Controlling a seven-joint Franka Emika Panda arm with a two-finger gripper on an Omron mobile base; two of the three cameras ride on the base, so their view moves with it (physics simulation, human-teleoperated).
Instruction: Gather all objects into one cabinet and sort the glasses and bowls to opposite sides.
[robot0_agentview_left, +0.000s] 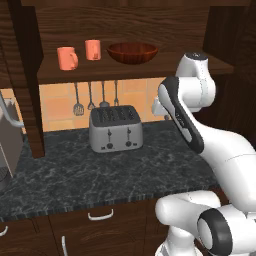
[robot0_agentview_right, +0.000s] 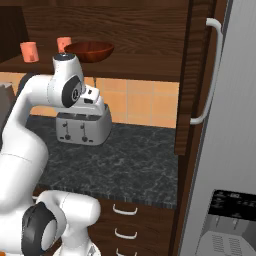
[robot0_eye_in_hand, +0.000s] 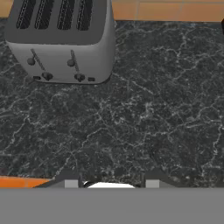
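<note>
- The cabinet (robot0_agentview_left: 30, 75) stands open above the counter, and its shelf carries every task item on view.
- The bowl (robot0_agentview_left: 132, 52) sits near the shelf's middle. It is wide, glossy and rigid, so probably slippery; a pinch over the rim wall looks the surest hold.
- Two salmon-orange mugs (robot0_agentview_left: 67, 58) stand left of the bowl, close together. Small, light and stiff, they would best be taken across the body or by the handle.
- The gripper (robot0_eye_in_hand: 109, 183) looks down at the counter beside the toaster (robot0_eye_in_hand: 63, 39), holding nothing, fingers apart.
</note>
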